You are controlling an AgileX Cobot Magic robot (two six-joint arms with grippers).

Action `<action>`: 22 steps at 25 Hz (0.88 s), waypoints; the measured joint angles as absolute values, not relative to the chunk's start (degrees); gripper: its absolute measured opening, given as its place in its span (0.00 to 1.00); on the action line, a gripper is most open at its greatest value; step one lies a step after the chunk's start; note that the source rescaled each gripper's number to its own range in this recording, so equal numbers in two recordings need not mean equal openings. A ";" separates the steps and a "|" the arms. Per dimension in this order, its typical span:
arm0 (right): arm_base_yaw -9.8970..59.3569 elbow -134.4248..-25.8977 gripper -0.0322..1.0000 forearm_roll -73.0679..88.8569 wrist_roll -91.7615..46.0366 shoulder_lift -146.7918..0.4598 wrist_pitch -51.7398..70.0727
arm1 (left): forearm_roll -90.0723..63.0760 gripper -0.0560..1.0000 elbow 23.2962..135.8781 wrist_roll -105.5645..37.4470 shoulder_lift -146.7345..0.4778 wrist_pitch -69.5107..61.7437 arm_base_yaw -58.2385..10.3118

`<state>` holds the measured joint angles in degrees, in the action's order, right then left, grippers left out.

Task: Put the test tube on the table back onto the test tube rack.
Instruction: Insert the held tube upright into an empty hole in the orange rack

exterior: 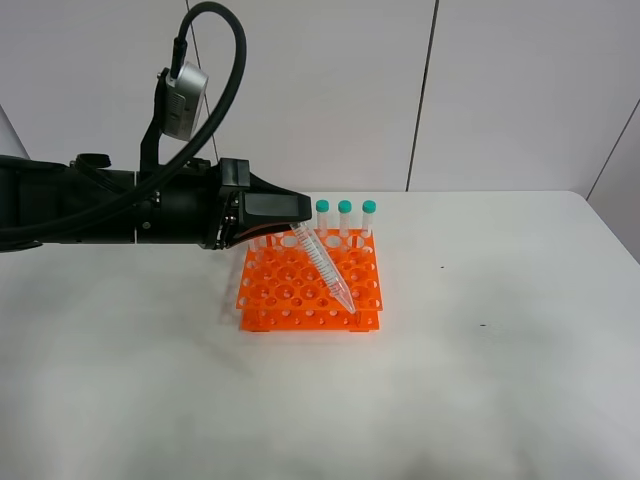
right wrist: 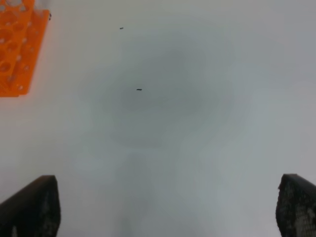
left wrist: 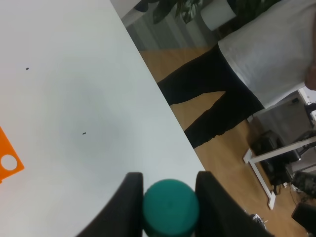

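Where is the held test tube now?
In the high view, the test tube slants from the left claw down over the orange rack, tip near its front-right corner.

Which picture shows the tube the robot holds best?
The exterior high view: the whole test tube shows, tilted over the test tube rack. The left wrist view shows only its green cap in the left hand. The right wrist view misses it.

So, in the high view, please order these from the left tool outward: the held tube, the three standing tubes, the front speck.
1. Held tube, in the left tool.
2. Left standing tube, back row of the rack.
3. Middle standing tube.
4. Right standing tube.
5. Front speck, far right.
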<state>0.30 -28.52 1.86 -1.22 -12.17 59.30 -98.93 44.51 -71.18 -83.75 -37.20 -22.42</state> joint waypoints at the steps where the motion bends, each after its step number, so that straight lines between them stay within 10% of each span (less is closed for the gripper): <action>1: 1.06 -28.48 0.94 1.86 -1.22 -12.17 59.30 | -98.93 0.05 44.51 -71.18 -83.75 -37.20 -22.42; 22: 3.43 -28.48 0.94 1.99 -1.22 0.21 59.35 | -98.97 0.05 44.51 -71.18 -83.75 -37.14 -22.42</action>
